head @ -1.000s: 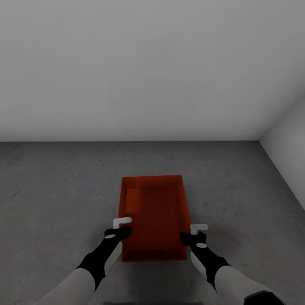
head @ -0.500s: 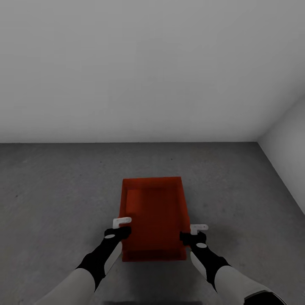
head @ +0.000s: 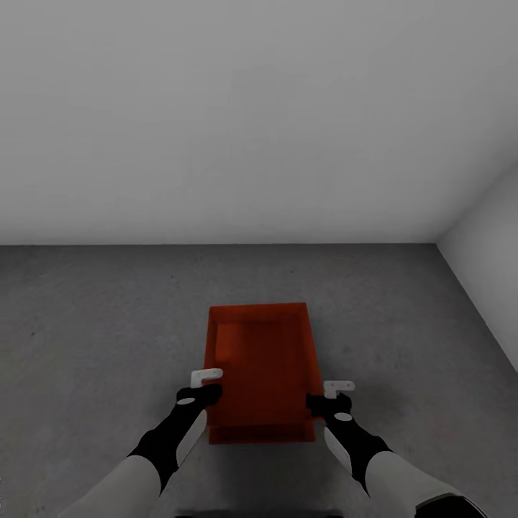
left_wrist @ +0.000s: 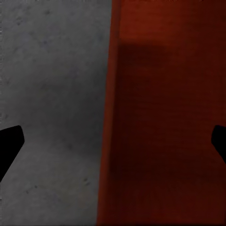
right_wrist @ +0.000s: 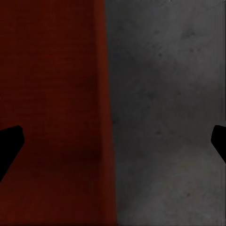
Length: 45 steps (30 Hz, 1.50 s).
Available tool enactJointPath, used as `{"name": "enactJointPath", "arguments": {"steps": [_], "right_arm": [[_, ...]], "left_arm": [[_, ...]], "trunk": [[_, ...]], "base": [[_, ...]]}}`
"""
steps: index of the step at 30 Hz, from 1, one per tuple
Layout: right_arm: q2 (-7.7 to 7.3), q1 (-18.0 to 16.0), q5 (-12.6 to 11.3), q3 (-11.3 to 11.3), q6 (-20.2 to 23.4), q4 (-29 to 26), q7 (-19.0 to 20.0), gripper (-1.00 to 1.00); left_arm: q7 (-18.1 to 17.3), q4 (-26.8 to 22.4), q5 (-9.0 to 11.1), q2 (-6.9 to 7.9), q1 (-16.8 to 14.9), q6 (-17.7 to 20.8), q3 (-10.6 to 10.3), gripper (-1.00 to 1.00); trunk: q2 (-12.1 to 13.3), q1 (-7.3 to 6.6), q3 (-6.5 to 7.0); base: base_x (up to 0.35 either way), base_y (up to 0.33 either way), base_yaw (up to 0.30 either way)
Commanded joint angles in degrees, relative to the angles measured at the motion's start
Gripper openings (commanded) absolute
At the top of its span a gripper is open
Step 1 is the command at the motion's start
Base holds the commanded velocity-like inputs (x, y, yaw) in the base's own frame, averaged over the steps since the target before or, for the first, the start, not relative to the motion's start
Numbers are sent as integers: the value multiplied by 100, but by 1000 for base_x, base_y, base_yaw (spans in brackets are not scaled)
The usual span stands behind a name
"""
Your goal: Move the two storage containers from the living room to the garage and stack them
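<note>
We see an orange-red bin (head: 262, 367) on the dark grey concrete floor (head: 101, 324) of a bare room, a little way out from the pale grey wall (head: 237, 115) and lying lengthwise away from us, near the corner where a second wall (head: 485, 237) meets the first. Along its near edge a lower red rim shows just under the upper one, though we cannot tell for certain whether that is a second bin beneath it. Our left gripper (head: 205, 385) sits at the bin's left wall near its front end, and our right gripper (head: 327, 396) sits at the right wall opposite. In the left wrist view the red wall (left_wrist: 113, 141) runs between two dark fingertips (left_wrist: 9, 143) set wide apart, one over the floor and one over the bin's inside; the right wrist view shows the same arrangement (right_wrist: 106, 141). Both claws are spread, straddling the walls without pinching them.
</note>
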Motion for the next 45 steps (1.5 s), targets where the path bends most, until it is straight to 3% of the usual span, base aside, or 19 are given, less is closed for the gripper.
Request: {"name": "enactJointPath", "arguments": {"steps": [1,11,16,21,45], "right_arm": [[-5,-4,-61,50,-33,9,-32,100],[-64,-4,-42,49,-34,21,-42,100],[-94,-44,-42,40,3,20,-40,100],[-97,-47,-42,46,-2,23,-39,100],[12,-41,-29,67,-54,8,-79,100]], "left_arm": [[52,-8,53,8,-2,23,-41,100],[52,43,46,112,-2,30,-33,100],[52,95,272,229,-2,27,-33,100],[38,222,339,312,-2,13,-34,100],[67,229,351,336,-2,-44,-40,100]], "trunk": [[40,-23,15],[441,-242,195],[641,-352,285],[842,-462,374],[1804,-989,805]], "base": [[0,0,0],[0,0,0],[0,0,0],[0,0,0],[0,0,0]]}}
